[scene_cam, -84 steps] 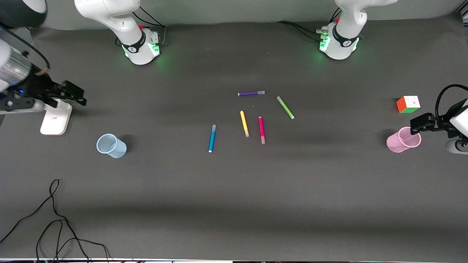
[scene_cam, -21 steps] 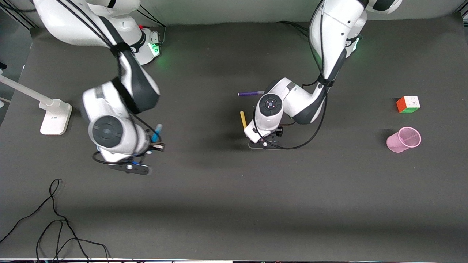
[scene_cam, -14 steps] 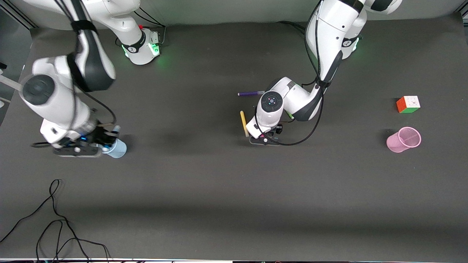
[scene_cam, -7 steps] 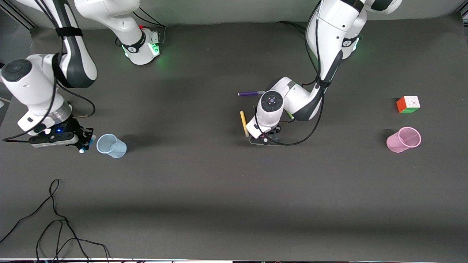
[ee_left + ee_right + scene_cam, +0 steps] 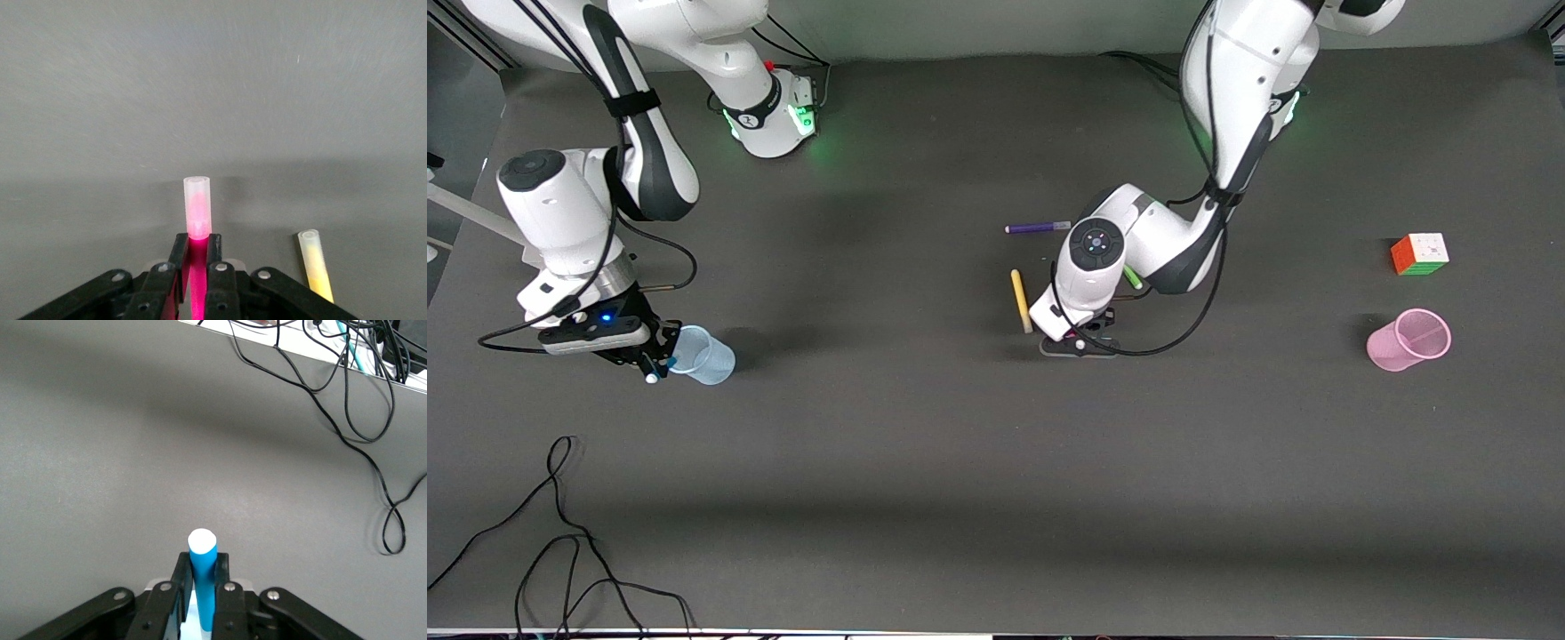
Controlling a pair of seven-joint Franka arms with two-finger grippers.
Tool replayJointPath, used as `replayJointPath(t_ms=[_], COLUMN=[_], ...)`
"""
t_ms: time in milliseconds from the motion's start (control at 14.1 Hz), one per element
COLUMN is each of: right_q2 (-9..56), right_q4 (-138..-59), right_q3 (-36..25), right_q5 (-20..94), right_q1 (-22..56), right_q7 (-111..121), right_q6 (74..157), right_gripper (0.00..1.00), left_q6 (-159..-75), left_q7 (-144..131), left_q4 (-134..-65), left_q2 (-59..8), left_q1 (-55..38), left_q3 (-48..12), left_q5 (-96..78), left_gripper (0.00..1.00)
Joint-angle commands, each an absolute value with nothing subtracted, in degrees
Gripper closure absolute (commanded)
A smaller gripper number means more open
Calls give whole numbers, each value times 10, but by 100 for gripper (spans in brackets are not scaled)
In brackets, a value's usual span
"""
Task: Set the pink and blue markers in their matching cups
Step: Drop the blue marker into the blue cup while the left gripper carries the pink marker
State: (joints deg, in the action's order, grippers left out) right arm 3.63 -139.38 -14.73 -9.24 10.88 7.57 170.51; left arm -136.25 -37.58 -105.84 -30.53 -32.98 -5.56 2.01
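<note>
My right gripper [image 5: 656, 361] is shut on the bright blue marker [image 5: 202, 568] and holds it at the rim of the pale blue cup [image 5: 704, 357], on the side toward the right arm's end of the table. The marker's pale end [image 5: 651, 378] pokes out under the fingers. My left gripper [image 5: 1078, 343] is low at the table's middle and shut on the pink marker [image 5: 197, 215], whose pale cap sticks out past the fingertips [image 5: 213, 245]. The front view hides the pink marker under the hand. The light pink cup [image 5: 1409, 340] stands toward the left arm's end.
A yellow pen [image 5: 1020, 300] lies right beside the left gripper and shows in the left wrist view [image 5: 315, 264]. A purple pen [image 5: 1038, 228] and a half-hidden green pen [image 5: 1133, 277] lie near the left arm. A colour cube [image 5: 1419, 254] sits near the pink cup. Black cables [image 5: 560, 533] lie at the front corner.
The right gripper swung out past the blue cup with the blue marker and has come back to its rim. The left gripper came down and closed on the pink marker.
</note>
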Motion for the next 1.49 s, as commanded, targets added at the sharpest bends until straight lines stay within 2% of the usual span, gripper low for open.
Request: replayJointPath(t_ms=[0,142,213,284,355,639,923,1206,1419], right_q2=[44,44,44,44,44,26,-1,-31,-42], right_q4=[-1422,-1423,-1423,-1422,-1422,-1414,-1388,-1328,-1253], right_q3=[-149,-149,-149,-149,-149,-149,-145,-139,-125], right_q5=[-97,-96,-96,-96,-96,-96,-96,-93,-74], right_q1=[110,110,110,110,111,112,113,116,120], right_q7=[75,75,76,76,77,78,78,77,76], right_q6=[1752,1748,1744,1741,1734,1677,1602,1459,1321], right_gripper=[100,100,58,5,0,0,0,0,0], left_q6=[-1245,-1179,-1159,-1137,-1115,-1059,-1061,-1077,-1131], left_q7=[-367,-323,-296,-256,-206,-13,160,314,492], left_q4=[-1032,-1025,-1027,-1027,-1026,-1031,-1040,-1053,-1094], left_q2=[-242,-204,-184,-166,-153,-114,-94,-90,-84], left_q1=[-316,-298,-280,-262,-245,-149,-50,50,114], left_q3=[-54,-50,-51,-50,-49,-47,-47,-48,-48], left_q5=[20,20,20,20,23,58,62,57,22], left_gripper=[100,100,100,100,100,100,100,100,100])
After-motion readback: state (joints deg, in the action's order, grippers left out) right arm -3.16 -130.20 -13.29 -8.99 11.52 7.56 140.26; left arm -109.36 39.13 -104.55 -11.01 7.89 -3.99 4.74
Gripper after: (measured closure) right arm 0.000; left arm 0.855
